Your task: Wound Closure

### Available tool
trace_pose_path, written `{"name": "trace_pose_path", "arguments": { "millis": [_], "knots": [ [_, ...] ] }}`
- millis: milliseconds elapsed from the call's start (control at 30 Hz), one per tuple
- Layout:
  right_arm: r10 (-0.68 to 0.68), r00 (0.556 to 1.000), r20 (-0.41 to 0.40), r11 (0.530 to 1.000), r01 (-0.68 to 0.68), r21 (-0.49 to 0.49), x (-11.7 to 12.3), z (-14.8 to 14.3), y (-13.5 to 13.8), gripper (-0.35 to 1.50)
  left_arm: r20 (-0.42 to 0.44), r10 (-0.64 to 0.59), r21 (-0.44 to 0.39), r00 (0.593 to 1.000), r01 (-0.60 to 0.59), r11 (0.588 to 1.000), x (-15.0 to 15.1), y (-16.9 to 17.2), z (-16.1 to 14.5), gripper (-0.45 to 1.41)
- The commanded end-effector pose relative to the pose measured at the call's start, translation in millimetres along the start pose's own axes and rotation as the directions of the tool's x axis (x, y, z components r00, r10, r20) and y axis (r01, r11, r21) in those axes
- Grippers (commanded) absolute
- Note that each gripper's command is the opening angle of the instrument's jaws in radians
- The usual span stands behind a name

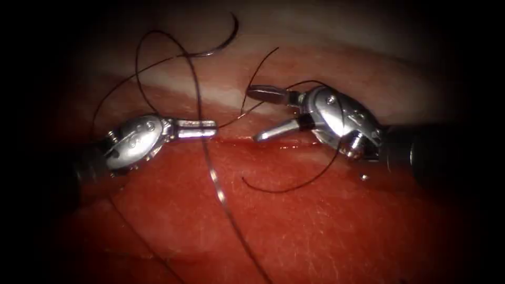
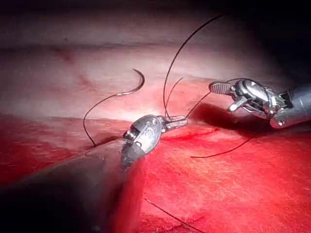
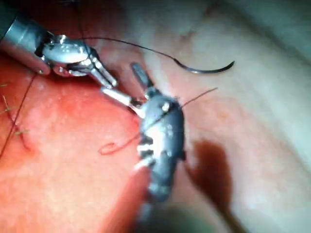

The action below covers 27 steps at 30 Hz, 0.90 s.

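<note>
Needle (image 1: 218, 44) lies free on the pale tissue (image 1: 326, 231) at upper centre, unheld; left tool (image 1: 202, 128) closed on the thread (image 1: 197, 94), right tool (image 1: 265, 113) wide open and empty, cut (image 1: 247, 140) still ungathered between them.

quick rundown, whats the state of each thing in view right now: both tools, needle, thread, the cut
left tool: jaws shut on the thread
right tool: jaws wide open, holding nothing
needle: free, lying on the pale tissue above the cut, not in the tissue
thread: slack, looping from the needle across the cut
cut: a thin line, red fluid along it
tissue: wet and red
</note>
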<state>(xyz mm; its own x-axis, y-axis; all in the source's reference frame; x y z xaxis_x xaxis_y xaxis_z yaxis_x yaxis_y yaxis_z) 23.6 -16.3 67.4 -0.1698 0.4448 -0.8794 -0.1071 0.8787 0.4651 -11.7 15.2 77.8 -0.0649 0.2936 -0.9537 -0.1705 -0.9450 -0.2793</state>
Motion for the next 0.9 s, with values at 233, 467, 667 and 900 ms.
{"name": "trace_pose_path", "arguments": {
  "millis": [233,467,667,900],
  "knots": [
    [-0.027,0.997,0.076,0.996,0.034,-0.083,-1.2,0.8,1.2,1.31,0.008,0.011,-0.036,1.0,-0.011,0.999,1.2,2.7,1.2,-0.45],
    [-0.033,0.982,0.188,0.991,0.056,-0.119,-2.6,2.2,1.1,1.25,0.018,0.017,-0.052,1.0,-0.016,0.999,2.3,4.5,1.7,-0.45],
    [-0.057,0.954,0.295,0.991,0.089,-0.097,-5.0,3.8,0.5,1.23,0.012,0.018,-0.069,1.0,-0.018,0.997,4.2,5.2,1.9,-0.45],
    [-0.083,0.923,0.375,0.993,0.107,-0.044,-7.1,4.1,-0.9,1.21,-0.008,0.012,-0.091,1.0,-0.013,0.996,6.8,3.6,1.7,-0.45]
  ]
}}
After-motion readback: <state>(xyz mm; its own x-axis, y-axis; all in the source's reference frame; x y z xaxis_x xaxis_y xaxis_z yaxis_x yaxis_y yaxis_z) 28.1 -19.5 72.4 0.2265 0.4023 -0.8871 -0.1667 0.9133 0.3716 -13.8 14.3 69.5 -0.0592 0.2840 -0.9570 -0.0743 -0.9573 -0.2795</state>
